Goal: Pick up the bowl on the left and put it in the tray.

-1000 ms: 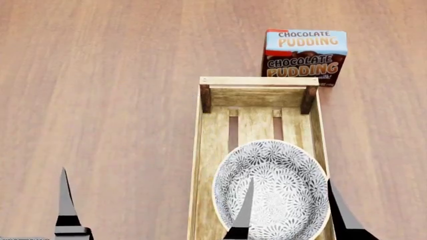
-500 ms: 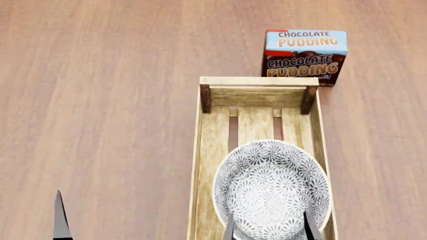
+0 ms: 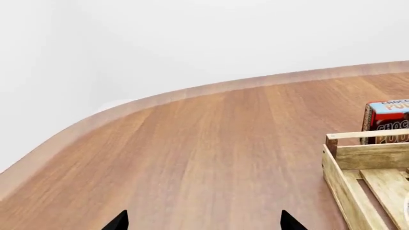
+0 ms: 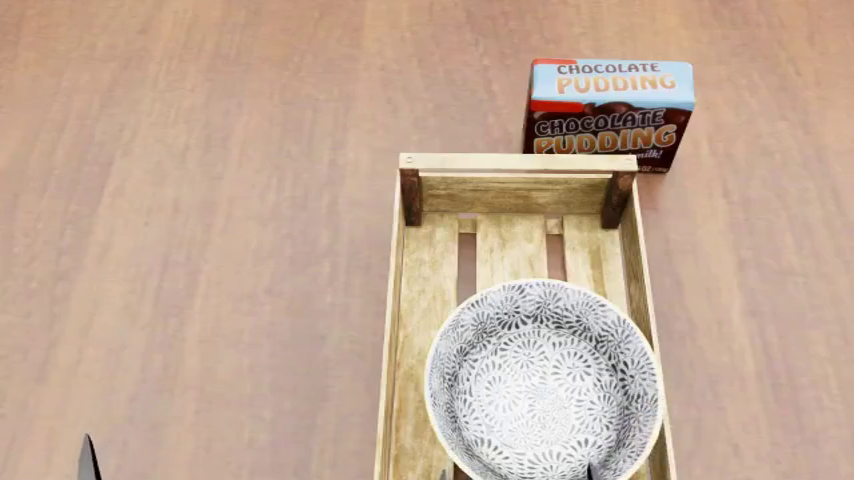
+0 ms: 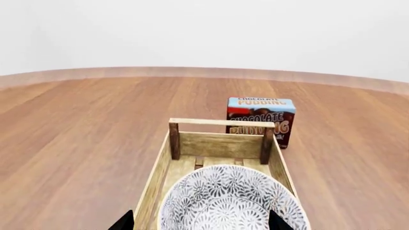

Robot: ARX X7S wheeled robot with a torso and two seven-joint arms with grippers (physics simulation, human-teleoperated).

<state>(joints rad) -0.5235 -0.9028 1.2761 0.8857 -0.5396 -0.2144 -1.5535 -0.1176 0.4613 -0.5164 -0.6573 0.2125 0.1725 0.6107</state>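
bowl (image 4: 543, 380) sits upright inside the tray (image 4: 515, 163), in the near part, its rim close to both long side walls, slats bare at the far end. pudding box (image 4: 610, 112) stands just beyond the tray's far wall on the table (image 4: 200, 200). right gripper (image 5: 201, 223) has its jaws wide, tips apart at either side of the bowl's near edge, gripping nothing. left gripper (image 3: 203, 223) has its jaws wide too, above bare wood left of the tray, gripping nothing.
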